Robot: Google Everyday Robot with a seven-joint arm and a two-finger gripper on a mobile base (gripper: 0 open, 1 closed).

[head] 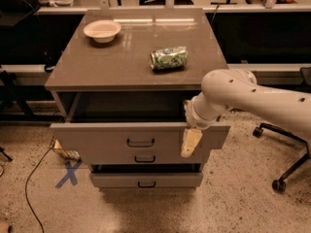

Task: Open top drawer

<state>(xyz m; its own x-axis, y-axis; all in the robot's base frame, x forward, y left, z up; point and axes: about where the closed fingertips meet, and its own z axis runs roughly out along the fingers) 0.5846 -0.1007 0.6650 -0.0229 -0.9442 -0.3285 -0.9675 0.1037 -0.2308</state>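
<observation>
The top drawer (97,137) of the grey cabinet stands pulled out toward the camera, with its dark inside showing under the cabinet top. Its small black bar handle (140,142) is centred on the front panel. My gripper (190,142), cream-coloured at the end of the white arm (243,93), hangs over the right part of the drawer's front panel, right of the handle. It reaches down from the drawer's top edge.
Two narrower grey drawers, the middle (145,158) and the bottom (146,180), sit below. A white bowl (102,30) and a green can on its side (168,58) lie on the cabinet top (97,67). An office chair base (282,174) stands at the right; a cable and a blue X (68,174) mark the floor at the left.
</observation>
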